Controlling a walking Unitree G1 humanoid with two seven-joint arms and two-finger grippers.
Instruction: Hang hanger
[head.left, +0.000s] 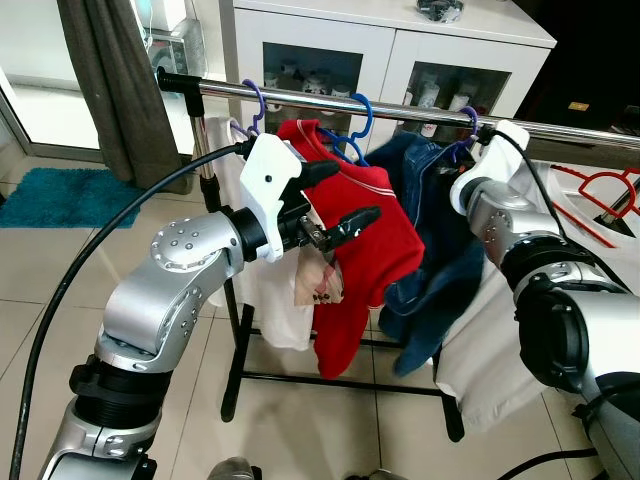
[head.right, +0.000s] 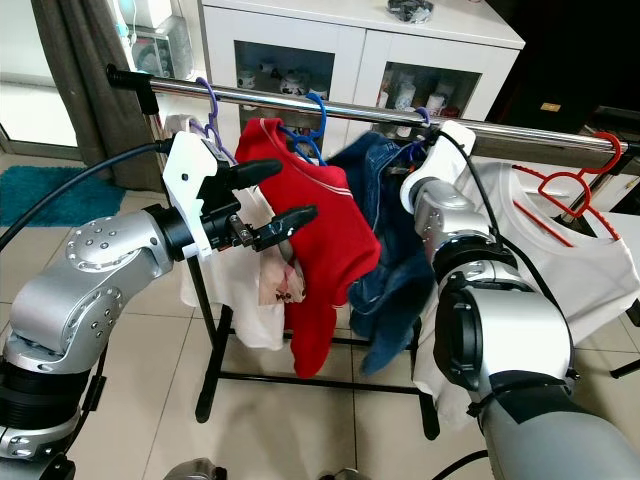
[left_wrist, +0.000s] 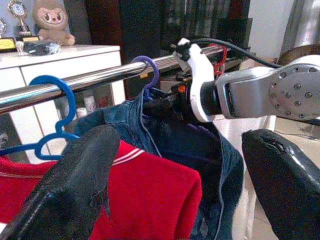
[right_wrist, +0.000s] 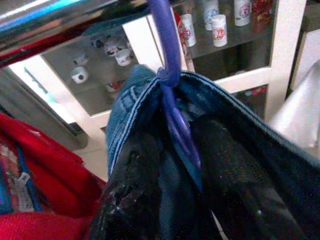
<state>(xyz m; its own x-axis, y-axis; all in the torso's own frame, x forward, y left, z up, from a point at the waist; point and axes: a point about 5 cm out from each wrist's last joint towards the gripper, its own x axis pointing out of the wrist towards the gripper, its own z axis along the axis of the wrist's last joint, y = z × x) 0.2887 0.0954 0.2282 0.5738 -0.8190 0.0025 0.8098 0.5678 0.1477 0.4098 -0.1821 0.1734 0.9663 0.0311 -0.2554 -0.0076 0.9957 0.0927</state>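
A purple hanger (right_wrist: 172, 107) carries a blue denim jacket (head.left: 420, 235), and its hook (left_wrist: 148, 70) sits over the chrome rail (head.left: 300, 97). My right gripper (right_wrist: 175, 135) is pushed into the jacket's collar, one black finger (right_wrist: 132, 190) on each side of the hanger's neck, not shut on it. My left gripper (head.left: 352, 192) is open, holding nothing, in front of a red shirt (head.left: 375, 250) that hangs from a blue hanger (head.left: 362, 118) to the left of the jacket.
A white garment (head.left: 285, 320) on a second purple hanger hangs at the rail's left end. A red hanger (head.left: 600, 190) with a white T-shirt (head.left: 470, 360) hangs at the right. A white glass-door cabinet (head.left: 390, 50) stands behind the rack, with a grey curtain (head.left: 110, 80) at the left.
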